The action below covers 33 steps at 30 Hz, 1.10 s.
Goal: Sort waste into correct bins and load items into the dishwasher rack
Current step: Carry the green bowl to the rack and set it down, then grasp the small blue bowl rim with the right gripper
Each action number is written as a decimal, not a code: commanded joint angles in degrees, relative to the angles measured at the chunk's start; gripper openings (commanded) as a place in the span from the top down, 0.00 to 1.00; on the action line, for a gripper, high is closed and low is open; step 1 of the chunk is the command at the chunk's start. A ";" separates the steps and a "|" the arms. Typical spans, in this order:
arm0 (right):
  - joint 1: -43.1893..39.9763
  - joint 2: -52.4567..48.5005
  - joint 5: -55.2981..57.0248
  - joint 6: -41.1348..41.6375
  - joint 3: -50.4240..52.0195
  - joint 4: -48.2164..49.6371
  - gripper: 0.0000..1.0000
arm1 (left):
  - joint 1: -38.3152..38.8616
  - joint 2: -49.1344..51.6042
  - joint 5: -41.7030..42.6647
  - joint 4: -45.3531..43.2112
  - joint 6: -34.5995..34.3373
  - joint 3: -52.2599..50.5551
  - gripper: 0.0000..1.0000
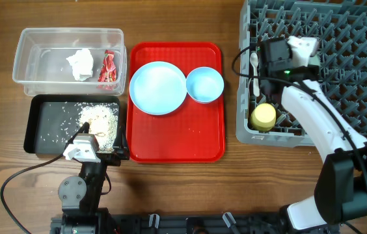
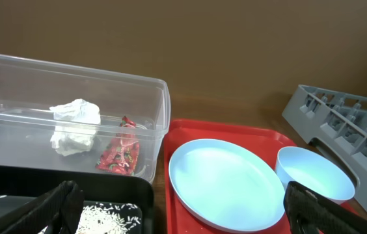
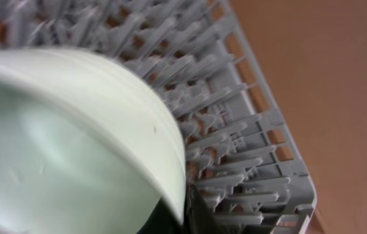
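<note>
Right gripper (image 3: 170, 220) jaws press together on the rim of the pale green bowl (image 3: 53, 149), near the dishwasher rack's (image 1: 339, 84) left edge. Left gripper (image 2: 183, 214) jaws stand spread wide over the black tray's (image 1: 32, 146) front edge.

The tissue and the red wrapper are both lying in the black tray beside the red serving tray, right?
No. The tissue and the red wrapper lie in the clear plastic tub beside the red serving tray, as the overhead view shows. The black tray holds rice scraps.
</note>
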<state>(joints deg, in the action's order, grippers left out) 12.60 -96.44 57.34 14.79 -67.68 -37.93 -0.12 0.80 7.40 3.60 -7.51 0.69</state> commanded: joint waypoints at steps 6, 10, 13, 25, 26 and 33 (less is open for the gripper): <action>7.50 -0.63 -3.89 4.85 -0.11 -8.24 0.68 | -0.42 -0.42 0.48 0.04 1.11 -0.37 0.00; 9.81 1.95 -10.88 5.38 -1.42 -10.69 0.51 | -0.42 -0.42 0.48 0.04 1.09 -0.37 0.00; 11.30 5.33 -18.47 5.31 -3.52 -11.58 0.48 | -0.42 -0.42 0.48 0.04 1.11 -0.37 0.00; 15.65 7.67 -68.85 24.00 -7.63 -11.91 0.53 | -0.42 -0.42 0.48 0.04 1.09 -0.37 0.00; 15.98 6.16 -68.15 27.04 -7.63 -12.37 0.53 | -0.42 -0.42 0.48 0.04 1.09 -0.37 0.00; 15.89 -5.70 -59.25 39.87 -7.63 -11.39 0.56 | -0.42 -0.42 0.48 0.04 1.09 -0.37 0.00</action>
<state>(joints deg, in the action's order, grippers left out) 28.77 -97.36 -4.08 44.88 -75.26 -49.93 -0.12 0.80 7.40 3.57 -7.51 0.69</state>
